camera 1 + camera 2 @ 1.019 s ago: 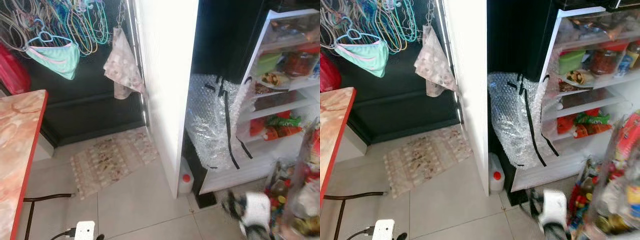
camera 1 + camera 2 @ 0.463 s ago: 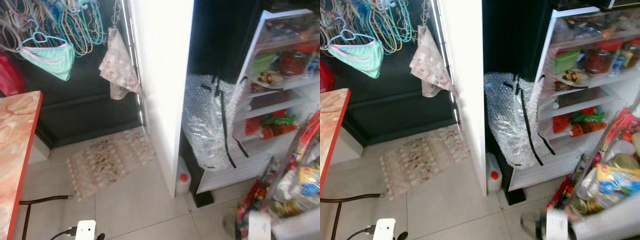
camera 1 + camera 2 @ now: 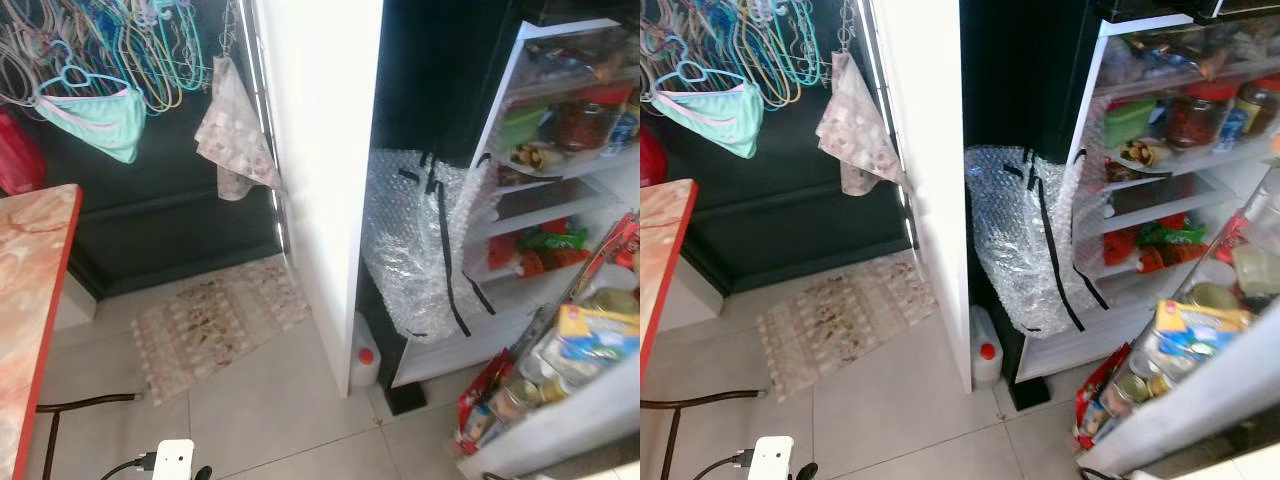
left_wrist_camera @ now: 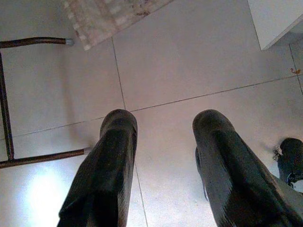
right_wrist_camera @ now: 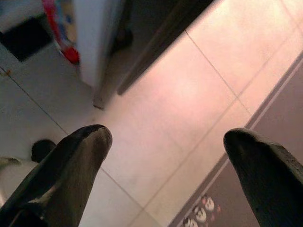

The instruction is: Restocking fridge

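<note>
Plainly, the hazards start at the far left, where the red-edged marble-patterned table (image 3: 30, 300) and its thin dark metal leg (image 3: 90, 402) stand over the tiled floor; beside them my white left arm with a black cable (image 3: 172, 460) hangs above the tiles, and a step that way could snag it. Next comes the patterned beige floor mat (image 3: 215, 315), loose on smooth tile and, I judge, liable to slide underfoot. The left gripper (image 4: 163, 123) hangs above bare floor with its black fingers (image 4: 116, 156) apart and nothing between them.

Further right stands the tall white panel (image 3: 325, 150), then a crumpled sheet of bubble wrap with black tape strips (image 3: 420, 240) slumped against the open white fridge (image 3: 545, 200); below it a small white jug with a red cap (image 3: 368, 358) sits on the floor. The wrap could catch an arm reaching for the shelves, and the jug could be kicked over.

At the far right the white fridge door shelf packed with jars and packets (image 3: 560, 370) swings close to the robot; bumping it might spill the goods. The right gripper (image 5: 165, 137) hovers over the tiles by the door's foot, fingers spread wide and empty, so nothing is yet in hand to restock.
</note>
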### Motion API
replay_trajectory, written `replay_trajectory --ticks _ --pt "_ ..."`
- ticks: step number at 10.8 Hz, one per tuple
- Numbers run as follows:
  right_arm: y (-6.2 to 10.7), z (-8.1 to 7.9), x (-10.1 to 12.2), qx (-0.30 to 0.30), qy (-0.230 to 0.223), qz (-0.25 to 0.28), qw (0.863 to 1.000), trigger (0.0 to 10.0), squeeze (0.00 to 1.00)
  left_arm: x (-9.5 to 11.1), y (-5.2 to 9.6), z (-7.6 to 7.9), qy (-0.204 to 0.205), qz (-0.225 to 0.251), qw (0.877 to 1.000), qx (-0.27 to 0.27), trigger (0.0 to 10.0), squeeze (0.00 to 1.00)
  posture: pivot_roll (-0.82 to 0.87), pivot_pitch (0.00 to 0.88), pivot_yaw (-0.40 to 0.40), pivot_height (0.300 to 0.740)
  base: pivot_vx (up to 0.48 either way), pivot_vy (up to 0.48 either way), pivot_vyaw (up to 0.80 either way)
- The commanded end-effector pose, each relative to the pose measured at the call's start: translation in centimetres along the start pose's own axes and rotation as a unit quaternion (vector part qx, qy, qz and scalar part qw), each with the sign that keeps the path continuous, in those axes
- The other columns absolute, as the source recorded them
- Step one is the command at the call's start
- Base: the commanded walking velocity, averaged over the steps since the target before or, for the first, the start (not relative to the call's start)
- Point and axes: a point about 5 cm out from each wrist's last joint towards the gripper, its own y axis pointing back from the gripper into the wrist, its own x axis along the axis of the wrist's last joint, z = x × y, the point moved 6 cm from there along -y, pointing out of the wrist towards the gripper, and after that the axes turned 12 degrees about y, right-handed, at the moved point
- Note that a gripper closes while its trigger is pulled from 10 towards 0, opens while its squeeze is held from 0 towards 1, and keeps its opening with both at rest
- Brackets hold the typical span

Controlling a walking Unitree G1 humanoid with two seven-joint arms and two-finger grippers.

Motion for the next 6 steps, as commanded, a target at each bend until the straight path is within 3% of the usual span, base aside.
replay_trajectory --ticks 1,4,6 --pt "0.1 0.0 -1.2 -0.002 -0.009 -0.025 1.0 10.0 0.0 -0.6 0.2 -0.3 -0.001 -0.011 1.0 0.005 10.0 0.0 -0.11 0.008 0.071 0.74 0.0 0.0 0.0" --pt "0.2 0.9 -1.9 -0.027 -0.029 -0.043 0.998 10.0 0.0 -0.4 0.1 -0.4 -0.001 -0.011 1.0 0.006 10.0 0.0 -0.11 0.011 0.07 0.74 0.0 0.0 0.0" --pt "0.1 2.7 -1.9 -0.072 -0.063 -0.042 0.994 10.0 0.0 -0.6 0.1 -0.1 0.0 -0.013 1.0 0.003 10.0 0.0 -0.11 0.018 0.068 0.74 0.0 0.0 0.0"
